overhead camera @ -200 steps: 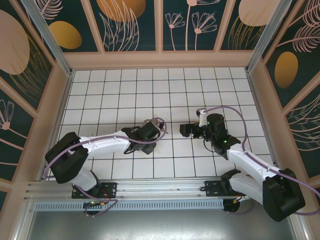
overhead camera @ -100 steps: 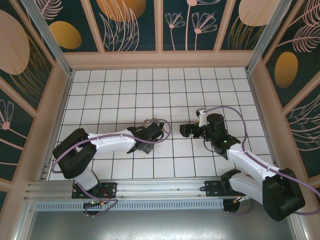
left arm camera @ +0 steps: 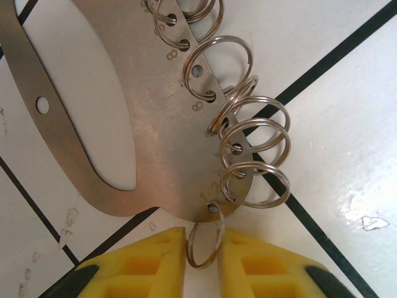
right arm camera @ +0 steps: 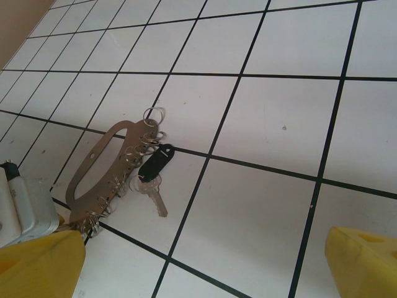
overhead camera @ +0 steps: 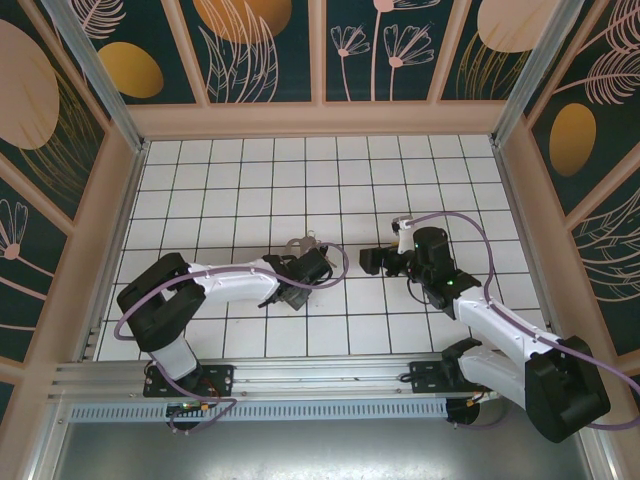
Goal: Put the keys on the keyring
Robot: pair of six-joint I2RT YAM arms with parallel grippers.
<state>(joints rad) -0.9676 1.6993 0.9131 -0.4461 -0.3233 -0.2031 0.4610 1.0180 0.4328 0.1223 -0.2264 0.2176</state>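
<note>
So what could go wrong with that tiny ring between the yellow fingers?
The thin silver split ring sits at the tips of the left gripper, so it may slip out. Pulling it could drag the flat steel plate. The silver key with the black tag lies apart from the open right gripper, unheld.

Stamped digits, an 8 among them, on the steel keyring (left arm camera: 155, 124)

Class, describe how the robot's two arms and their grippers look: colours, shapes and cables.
The left arm and the right arm each have white tubular links between bulky black joint housings, with a purple cable looping alongside. The left gripper and right gripper have black bodies; their fingertips are blocky yellow pads with moulded recesses.
</note>
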